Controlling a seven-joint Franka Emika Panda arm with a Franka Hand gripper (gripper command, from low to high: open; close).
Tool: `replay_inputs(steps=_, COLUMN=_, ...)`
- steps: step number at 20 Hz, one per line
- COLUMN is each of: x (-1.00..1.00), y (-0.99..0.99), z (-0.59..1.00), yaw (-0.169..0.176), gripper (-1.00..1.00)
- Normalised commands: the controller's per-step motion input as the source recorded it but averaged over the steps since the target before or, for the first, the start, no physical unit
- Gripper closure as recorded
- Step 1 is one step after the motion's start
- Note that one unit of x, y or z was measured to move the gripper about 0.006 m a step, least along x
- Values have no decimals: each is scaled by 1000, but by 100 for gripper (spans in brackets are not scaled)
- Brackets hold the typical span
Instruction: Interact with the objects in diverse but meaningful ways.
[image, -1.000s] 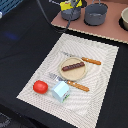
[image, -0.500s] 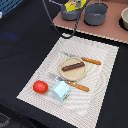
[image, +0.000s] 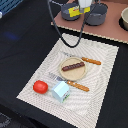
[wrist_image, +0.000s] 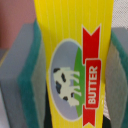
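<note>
- Dark bench (image: 20, 45) carries a striped placemat (image: 100, 65); on it lie the brown stick (image: 73, 66) on a plate (image: 80, 73), the red ball (image: 40, 86) and the pale carton (image: 61, 91).
- My hand (image: 84, 5), cut off at the frame's top edge, pinches the yellow butter block (wrist_image: 75, 65) between green pads (wrist_image: 31, 75), above the grey pots (image: 96, 13).

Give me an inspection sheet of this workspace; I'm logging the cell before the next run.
Surface: striped placemat on a dark table.
Job's things: brown stick on the plate; red ball and pale blue carton on the mat; yellow butter block in the gripper.
Clutter: orange-handled knife and fork; two grey pots.
Grippers: gripper closed on the block, green pads at its sides.
Cables: black cable looping from the arm.
Surroundings: brown board under the pots.
</note>
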Motion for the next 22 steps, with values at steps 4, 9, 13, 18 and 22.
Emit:
replay_inputs(steps=4, x=936, y=77, z=0, yaw=-30, gripper=100)
replay_inputs(steps=9, x=929, y=82, z=0, yaw=-30, gripper=100)
replay_inputs(steps=13, x=897, y=66, z=-34, yaw=-35, gripper=100)
replay_inputs(steps=18, x=819, y=68, z=-117, yaw=-27, gripper=100)
replay_inputs(steps=22, x=641, y=33, z=-233, yaw=-20, gripper=100)
